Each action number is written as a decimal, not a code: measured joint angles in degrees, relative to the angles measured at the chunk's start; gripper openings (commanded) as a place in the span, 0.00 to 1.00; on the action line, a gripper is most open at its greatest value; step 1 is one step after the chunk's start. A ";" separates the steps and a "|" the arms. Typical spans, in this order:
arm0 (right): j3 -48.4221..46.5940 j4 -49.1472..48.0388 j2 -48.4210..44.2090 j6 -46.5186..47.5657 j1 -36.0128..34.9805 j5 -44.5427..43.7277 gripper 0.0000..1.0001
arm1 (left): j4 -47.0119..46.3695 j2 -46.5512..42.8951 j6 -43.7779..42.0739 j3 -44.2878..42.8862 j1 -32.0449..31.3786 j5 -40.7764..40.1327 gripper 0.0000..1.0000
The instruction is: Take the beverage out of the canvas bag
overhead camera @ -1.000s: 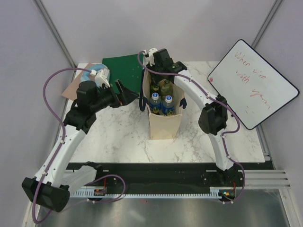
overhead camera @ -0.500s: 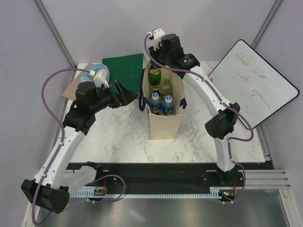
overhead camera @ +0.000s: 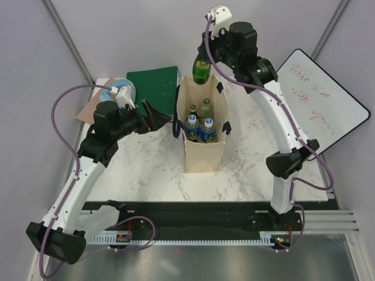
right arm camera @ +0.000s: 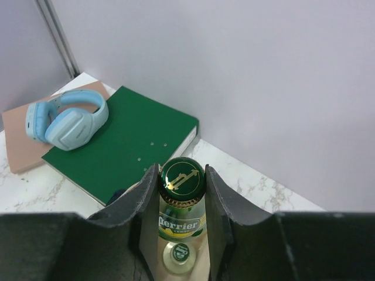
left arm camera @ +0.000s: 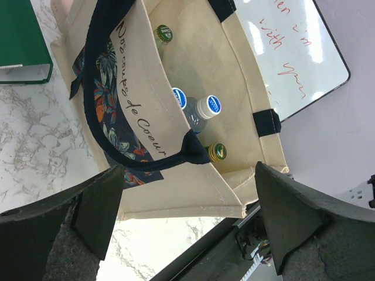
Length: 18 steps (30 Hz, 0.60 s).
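Poster: Bottle news from the top view. A second ago the right gripper (overhead camera: 202, 60) was down at the mouth of the canvas bag (overhead camera: 202, 157). Now it's way up, with a green bottle (overhead camera: 202, 73) pinched by the neck. Left arm hasn't budged.

Reply: Yep. The bottle hangs upright, cap up, long axis vertical, over the far end of the bag's mouth. Can't tell from above if its base clears the rim. Four more bottles (overhead camera: 199, 124) stand inside. The left gripper (overhead camera: 157, 115) is spread wide and holds nothing, just beside the bag's left wall. A green binder (overhead camera: 151, 83) sits behind-left, a whiteboard (overhead camera: 322, 102) off right, and there's bare marble table (overhead camera: 140, 170) in front.

Poster: Left wrist?

Reply: It looks into the bag between its wide-apart fingers (left arm camera: 96, 205). A navy strap (left arm camera: 146, 159) droops down the outside of the bag's wall and four caps show inside.

Poster: Right wrist: the jaws are partly closed, clamping the Perrier bottle (right arm camera: 182, 199) just under its cap, with another cap straight below. Blue headphones (right arm camera: 67, 120) lie across the binder and a brown board (right arm camera: 20, 140). The table's back edge and the wall are near.
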<state>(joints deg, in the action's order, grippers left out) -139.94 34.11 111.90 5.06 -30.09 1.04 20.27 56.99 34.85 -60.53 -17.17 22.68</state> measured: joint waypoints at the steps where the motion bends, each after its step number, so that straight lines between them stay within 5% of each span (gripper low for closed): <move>1: 0.00 0.02 -0.46 0.20 0.37 -0.02 0.00 | 0.00 0.00 -0.02 0.00 0.00 0.00 1.00; 18: 9.73 -0.02 -8.59 1.11 19.61 -0.28 0.00 | 0.02 0.00 -0.85 0.00 0.00 -0.04 1.00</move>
<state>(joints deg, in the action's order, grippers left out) -130.21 34.09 103.31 6.17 -10.48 0.75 20.29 56.99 34.00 -60.53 -17.17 22.63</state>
